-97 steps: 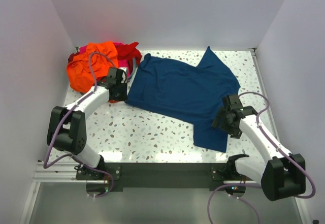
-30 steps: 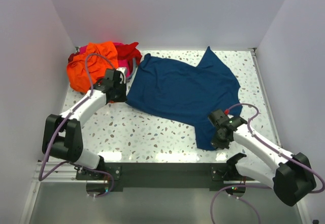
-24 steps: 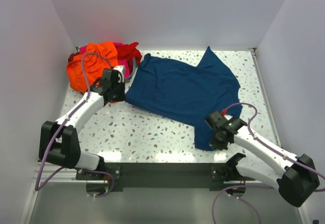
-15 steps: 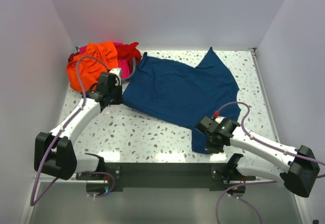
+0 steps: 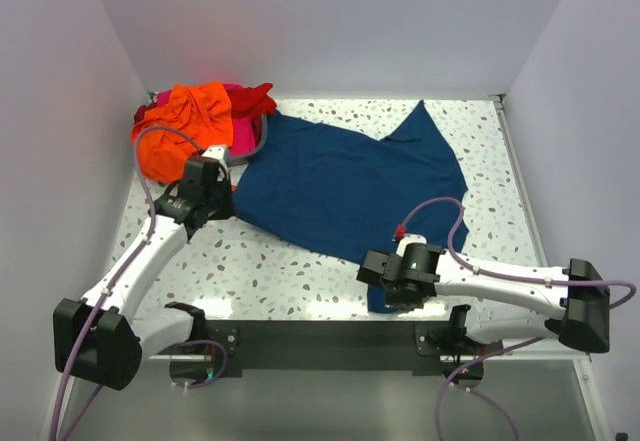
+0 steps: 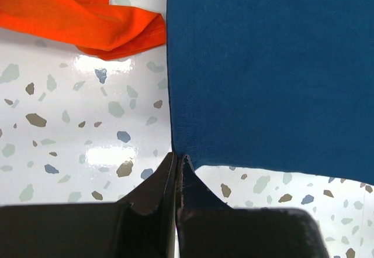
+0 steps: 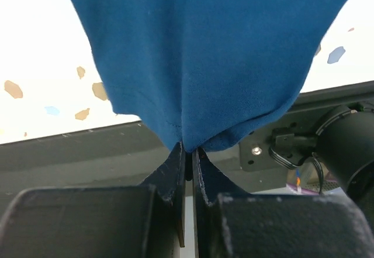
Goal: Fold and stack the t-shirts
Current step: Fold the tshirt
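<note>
Navy blue t-shirt (image 5: 350, 186) extends ahead of both jaw pairs. Left gripper (image 6: 177, 160) pinches its hem corner, jaws closed; right gripper (image 7: 188, 151) pinches a bunched edge likewise.

Table top: I see a glossy white slab (image 5: 270, 271) flecked with grey, brown and blue chips, filling the middle of the overhead frame.
Back wall: a plain pale panel (image 5: 330, 21) runs across the top of the frame and meets the table's far edge.
Left wall: a flat pale panel (image 5: 50, 111) slants down the left side.
Right wall: a matching panel (image 5: 590, 81) stands on the right, with a thin white trim where it meets the table.
Light: from here it looks bright and even. Glare patches (image 6: 96, 64) sit on the slab at the left of the left wrist view.
Near edge: a black strip (image 5: 300, 333) lies at lower centre, with a silver slotted rail (image 5: 105, 339) at lower left.
Bottom of frame: a dull grey surface (image 5: 300, 401).
</note>
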You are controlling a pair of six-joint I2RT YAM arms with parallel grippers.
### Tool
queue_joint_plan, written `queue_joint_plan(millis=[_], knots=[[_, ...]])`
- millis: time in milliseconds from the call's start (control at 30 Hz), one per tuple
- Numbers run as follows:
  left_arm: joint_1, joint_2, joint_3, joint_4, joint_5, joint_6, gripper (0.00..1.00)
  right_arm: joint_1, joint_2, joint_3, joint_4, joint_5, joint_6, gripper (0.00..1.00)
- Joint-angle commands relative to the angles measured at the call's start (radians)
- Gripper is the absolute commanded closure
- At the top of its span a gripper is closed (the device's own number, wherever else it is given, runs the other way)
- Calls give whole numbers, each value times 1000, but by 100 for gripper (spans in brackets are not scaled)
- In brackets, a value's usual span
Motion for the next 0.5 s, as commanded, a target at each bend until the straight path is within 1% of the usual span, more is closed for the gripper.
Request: queue_joint_plan(millis=[0, 67, 133, 200, 233, 267, 333, 367, 467], knots=[[-1, 4, 5, -11, 6, -23, 100, 5, 12, 64, -54, 89, 60, 100], [-1, 37, 16, -2, 4, -20, 100, 0, 12, 98, -96, 161, 58, 100], [2, 68, 39, 5, 18, -14, 100, -14, 12, 133, -114, 198, 44, 100], [4, 122, 70, 17, 27, -9, 100, -73, 15, 150, -105, 231, -21, 100], [7, 139, 80, 21, 29, -9, 100, -105, 15, 159, -72, 231, -55, 100], [8, 172, 91, 32, 29, -9, 100, -179, 18, 162, -47, 228, -133, 100], [18, 205, 119, 41, 29, -9, 100, -250, 29, 180, 20, 217, -210, 100], [21, 238, 130, 46, 29, -9, 100, -311, 38, 193, 39, 214, -274, 100], [25, 298, 194, 55, 29, -11, 100, -404, 96, 251, 74, 214, -385, 100]])
